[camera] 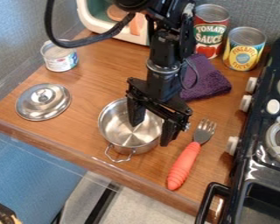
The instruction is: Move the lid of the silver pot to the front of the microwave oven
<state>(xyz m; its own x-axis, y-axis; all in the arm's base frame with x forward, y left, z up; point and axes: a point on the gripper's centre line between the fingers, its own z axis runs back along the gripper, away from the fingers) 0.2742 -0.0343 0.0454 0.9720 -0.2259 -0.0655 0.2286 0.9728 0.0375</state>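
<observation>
My gripper (149, 130) hangs open over the right part of the silver pot (122, 124), its two fingers apart with nothing held between them. The pot stands uncovered near the counter's front edge, a wire handle toward the front. Its silver lid (43, 101) lies flat on the wood at the left, knob up, apart from both pot and gripper. At the top, the microwave oven (96, 19) is partly hidden behind the arm.
A small can (59, 57) stands behind the lid. Tall cans (210, 31) (244, 49) and a purple cloth (206, 81) are at the back right. An orange-handled fork (184, 165) lies right of the pot, beside the black stove (256, 144).
</observation>
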